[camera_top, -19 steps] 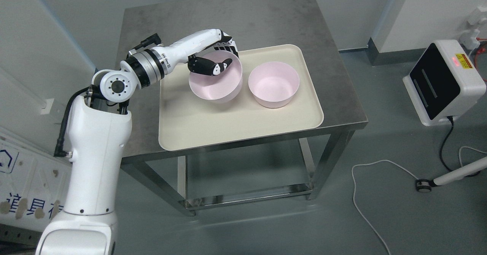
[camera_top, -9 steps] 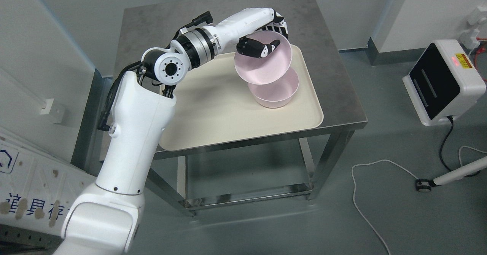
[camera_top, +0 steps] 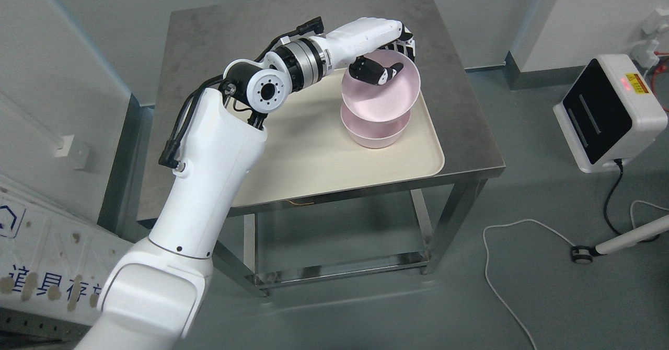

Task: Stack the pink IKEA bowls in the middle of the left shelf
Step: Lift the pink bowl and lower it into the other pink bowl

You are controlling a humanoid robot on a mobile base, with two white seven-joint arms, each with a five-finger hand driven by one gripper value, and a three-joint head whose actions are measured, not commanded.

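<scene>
Room: grey floor and pale walls around a steel table (camera_top: 219, 31) with an open lower shelf; a white box unit (camera_top: 609, 112) stands well apart on the right, its cable trailing over the floor
Edges: the cream tray (camera_top: 313, 167) covers much of the tabletop, its near edge at the table's near edge and its right edge near the table's right edge; bare steel runs along the far side and the left
Open room: the tray's left and near parts lie bare
Left arm: comes in from the lower left and reaches across the tray to its far right part
Left hand (camera_top: 384, 60): gripping the far rim of the upper pink bowl (camera_top: 379, 94), thumb inside, fingers behind the wall
Change: half a second ago the held bowl hung further left and more tilted; now it sits lower and further right, over the other bowl
Upper bowl: plain matte pink, tilted toward the near side, its base dipping into the lower pink bowl (camera_top: 373, 133)
Lower bowl: same pink, upright on the tray's right part, only its near wall showing
Right arm: out of view
</scene>
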